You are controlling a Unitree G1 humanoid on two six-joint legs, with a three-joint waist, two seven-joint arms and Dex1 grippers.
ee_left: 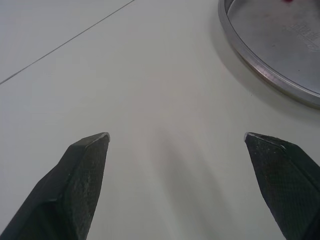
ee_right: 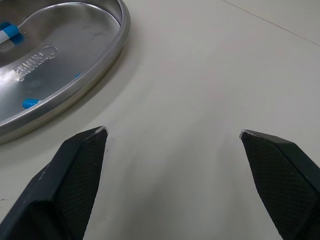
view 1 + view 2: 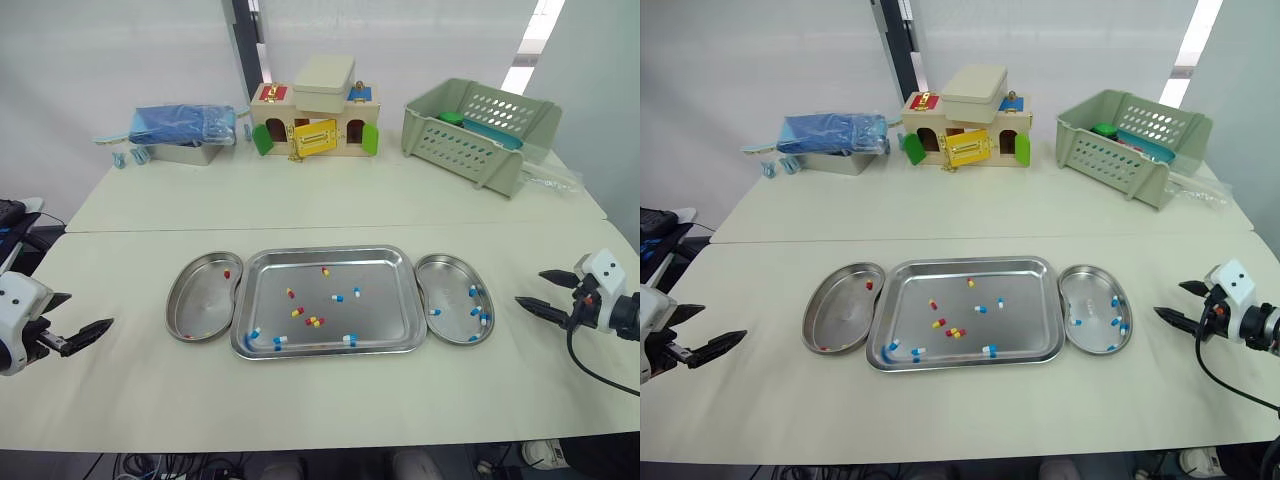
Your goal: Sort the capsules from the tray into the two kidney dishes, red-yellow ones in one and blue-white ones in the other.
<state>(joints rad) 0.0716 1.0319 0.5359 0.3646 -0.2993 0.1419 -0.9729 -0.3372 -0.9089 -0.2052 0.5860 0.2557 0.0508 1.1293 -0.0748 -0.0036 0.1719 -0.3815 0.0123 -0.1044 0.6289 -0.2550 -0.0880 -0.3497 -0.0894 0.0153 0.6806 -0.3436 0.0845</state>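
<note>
A steel tray [image 3: 402, 305] lies mid-table with several red-yellow capsules [image 3: 314, 321] and blue-white capsules [image 3: 349, 340] scattered in it. The left kidney dish [image 3: 195, 300] holds a red-yellow capsule [image 3: 227, 273] near its rim. The right kidney dish [image 3: 450, 285] holds several blue-white capsules [image 3: 483, 317]. My left gripper [image 3: 82, 324] hovers open over the table left of the left dish [image 1: 270, 60], holding nothing. My right gripper [image 3: 541, 291] hovers open right of the right dish [image 2: 65, 65], also holding nothing.
At the back of the table stand a blue bag on a metal box [image 3: 185, 128], a toy house with coloured doors [image 3: 315, 122] and a green plastic basket [image 3: 480, 128]. A seam [image 3: 330, 227] runs across the table behind the tray.
</note>
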